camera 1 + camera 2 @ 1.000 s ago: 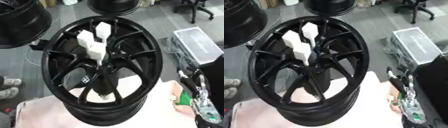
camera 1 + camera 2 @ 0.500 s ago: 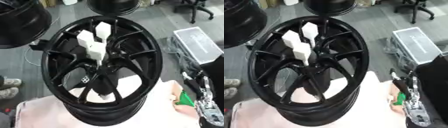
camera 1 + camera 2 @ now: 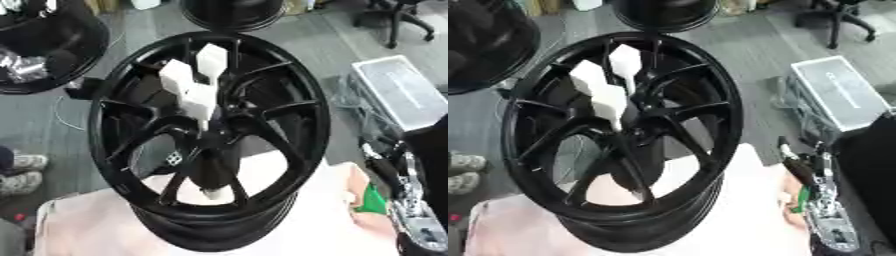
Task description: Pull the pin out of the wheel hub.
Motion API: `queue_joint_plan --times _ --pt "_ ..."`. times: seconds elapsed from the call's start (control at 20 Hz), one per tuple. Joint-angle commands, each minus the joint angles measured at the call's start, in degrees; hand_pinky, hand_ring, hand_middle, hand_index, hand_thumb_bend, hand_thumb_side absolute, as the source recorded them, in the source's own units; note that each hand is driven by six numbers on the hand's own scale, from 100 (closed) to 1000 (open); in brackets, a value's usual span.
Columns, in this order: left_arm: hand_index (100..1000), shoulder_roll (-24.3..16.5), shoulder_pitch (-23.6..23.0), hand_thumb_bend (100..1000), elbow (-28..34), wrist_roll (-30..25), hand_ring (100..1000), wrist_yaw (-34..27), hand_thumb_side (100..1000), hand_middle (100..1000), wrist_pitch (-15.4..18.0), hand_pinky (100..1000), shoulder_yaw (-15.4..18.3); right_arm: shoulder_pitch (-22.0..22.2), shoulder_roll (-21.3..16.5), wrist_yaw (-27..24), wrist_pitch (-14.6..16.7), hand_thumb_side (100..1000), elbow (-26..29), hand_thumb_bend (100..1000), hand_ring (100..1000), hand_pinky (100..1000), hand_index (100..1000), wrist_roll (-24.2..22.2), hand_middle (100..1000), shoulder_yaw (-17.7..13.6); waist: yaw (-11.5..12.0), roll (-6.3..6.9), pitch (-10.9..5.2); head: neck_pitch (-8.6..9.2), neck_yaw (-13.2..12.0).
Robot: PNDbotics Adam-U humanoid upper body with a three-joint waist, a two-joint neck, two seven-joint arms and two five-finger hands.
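A black spoked wheel hub (image 3: pixel 131 165) stands tilted on a table under a pinkish cloth (image 3: pixel 289 220). Three white blocky pin heads rise from its middle: one at the top (image 3: pixel 212 59), one to its left (image 3: pixel 178 76), and a lower one (image 3: pixel 197 102) whose thin stem runs down to the hub's centre. My right hand (image 3: pixel 815 192) shows at the lower right, beside the rim and apart from it, with its fingers (image 3: pixel 795 165) fairly straight, pointing up and holding nothing. My left hand shows at the upper left edge of the left eye view.
Another black wheel (image 3: pixel 44 55) lies on the floor at the upper left, and one more (image 3: pixel 232 12) at the top. A grey case (image 3: pixel 837 92) sits on the floor to the right. Something green (image 3: pixel 801 199) lies by my right hand.
My right hand has not moved. The wheel and the white pins have not moved.
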State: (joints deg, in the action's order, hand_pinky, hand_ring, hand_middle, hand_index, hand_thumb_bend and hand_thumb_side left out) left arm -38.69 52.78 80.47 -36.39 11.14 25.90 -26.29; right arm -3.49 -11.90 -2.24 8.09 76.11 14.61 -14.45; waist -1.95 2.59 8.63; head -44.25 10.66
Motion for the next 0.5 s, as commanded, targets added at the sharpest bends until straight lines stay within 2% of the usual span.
queue_joint_plan --times 0.05,0.25,0.5 --pt "804 1.21 1.78 367 -2.25 -3.12 577 1.98 738 781 2.67 566 -0.54 -0.16 -1.13 0.18 0.18 269 0.4 347 470 429 862 0.08 777 -0.28 0.03 -0.16 -0.95 0.13 0.1" --pt "806 3.2 2.41 374 -4.31 -7.45 576 2.14 740 789 3.99 565 -0.07 -0.07 -1.01 0.13 0.2 268 0.32 347 469 429 862 0.14 777 -0.26 0.01 -0.08 -0.96 0.13 0.32" --pt "807 5.13 3.16 375 -5.66 -11.03 574 1.45 742 801 4.07 563 0.66 -0.04 -0.85 0.03 0.26 267 0.24 347 467 428 862 0.04 777 -0.15 0.05 -0.04 -1.01 0.13 0.43"
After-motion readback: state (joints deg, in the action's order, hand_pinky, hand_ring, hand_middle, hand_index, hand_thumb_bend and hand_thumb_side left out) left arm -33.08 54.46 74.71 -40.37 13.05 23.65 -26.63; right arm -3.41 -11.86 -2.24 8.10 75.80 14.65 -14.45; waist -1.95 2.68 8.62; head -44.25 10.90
